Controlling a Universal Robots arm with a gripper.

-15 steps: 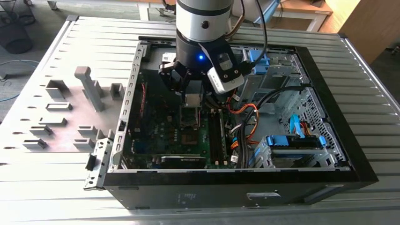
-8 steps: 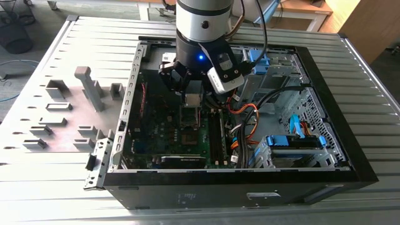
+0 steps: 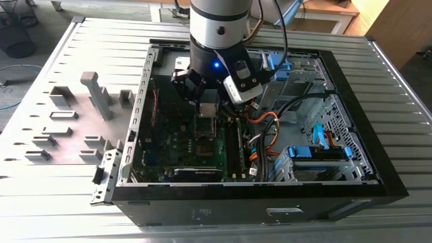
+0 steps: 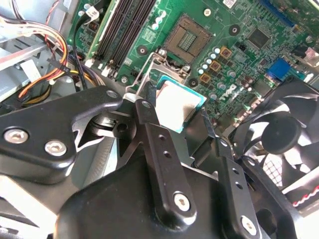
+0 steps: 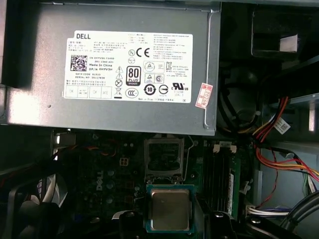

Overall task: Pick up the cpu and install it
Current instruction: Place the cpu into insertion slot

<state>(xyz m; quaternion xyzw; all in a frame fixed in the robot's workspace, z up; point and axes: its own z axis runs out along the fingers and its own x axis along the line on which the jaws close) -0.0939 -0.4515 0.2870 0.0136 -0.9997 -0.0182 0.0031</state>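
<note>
The cpu (image 3: pixel 208 108) is a small square chip with a silvery top and a green rim. It hangs inside the open computer case (image 3: pixel 378 167), a little above the green motherboard (image 3: pixel 177 144). My gripper (image 3: pixel 208 104) is shut on it, with one black finger (image 4: pixel 145 110) on each of two opposite edges. In the second wrist view the cpu (image 4: pixel 180 105) sits between the fingertips, short of the open socket (image 4: pixel 187 41) with its hinged frame raised. The first wrist view has the cpu (image 5: pixel 170 209) just beside the empty socket (image 5: pixel 163 159).
A grey power supply (image 5: pixel 114 69) lies beyond the socket. Memory slots (image 4: pixel 124 25) and orange and red cables (image 3: pixel 264 119) run beside it, and a black fan (image 4: pixel 279 134) stands on the other side. Grey holder blocks (image 3: pixel 74 121) stand on the table at the exterior view's left.
</note>
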